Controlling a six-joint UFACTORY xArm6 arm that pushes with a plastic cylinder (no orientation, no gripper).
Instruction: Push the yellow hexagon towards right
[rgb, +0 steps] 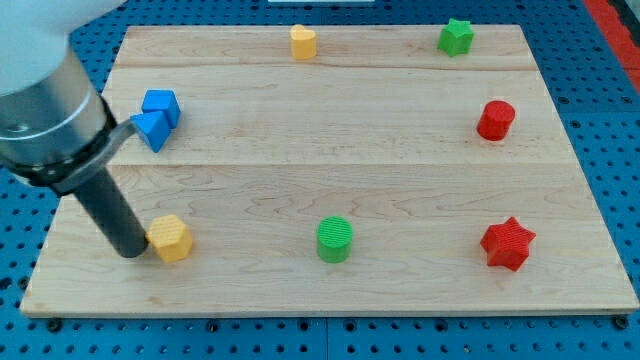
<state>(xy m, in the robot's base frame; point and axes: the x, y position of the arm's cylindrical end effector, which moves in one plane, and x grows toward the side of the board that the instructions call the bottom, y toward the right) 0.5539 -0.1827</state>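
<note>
On the pale, grained wooden board (330, 150), my tip (133, 251), a bare matte rod holding nothing, touches the left side of the yellow hexagon (171, 238) near the view's bottom-left, with the ribbed green cylinder (335, 240) well to its right.

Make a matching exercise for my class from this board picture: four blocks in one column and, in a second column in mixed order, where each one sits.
Blocks:
1. yellow hexagon
2. green star
3. red star
4. green cylinder

Places:
A. the view's top right
B. the view's bottom, near the middle
C. the view's bottom left, just right of my tip
D. the view's bottom right

Pairs: 1-C, 2-A, 3-D, 4-B
</note>
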